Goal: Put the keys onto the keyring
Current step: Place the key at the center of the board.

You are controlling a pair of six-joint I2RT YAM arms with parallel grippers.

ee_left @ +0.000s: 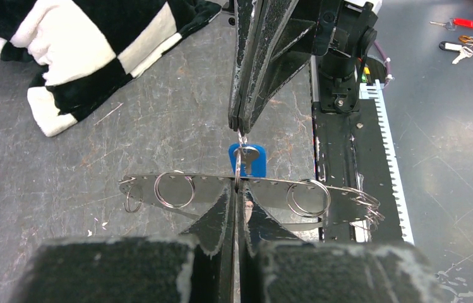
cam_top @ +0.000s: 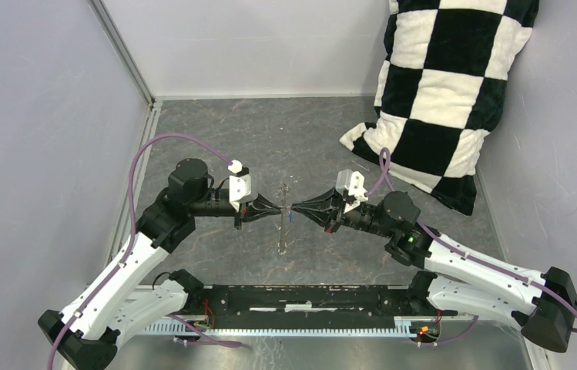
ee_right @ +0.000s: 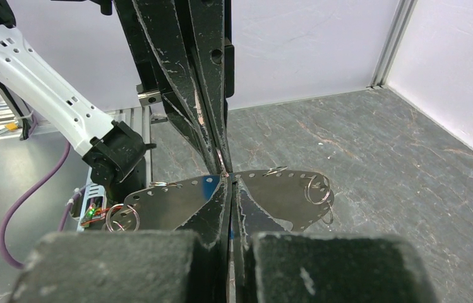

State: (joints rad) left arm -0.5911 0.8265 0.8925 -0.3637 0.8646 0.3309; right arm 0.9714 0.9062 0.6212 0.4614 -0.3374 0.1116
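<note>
left gripper (ee_left: pixel 236 192) pinching keyring (ee_left: pixel 271 191), right gripper (ee_left: pixel 240 126) pinching blue key (ee_left: pixel 256 163)

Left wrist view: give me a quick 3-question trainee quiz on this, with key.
1. True or false: the left gripper and the right gripper both stand open.
2. The key hanging between the two grippers has a head that is: A red, B blue, C green.
3. Fill in: the left gripper pinches the flat, perforated metal ______ that carries the split rings.

Key: 1 false, both are shut; 2 B; 3 keyring.
</note>
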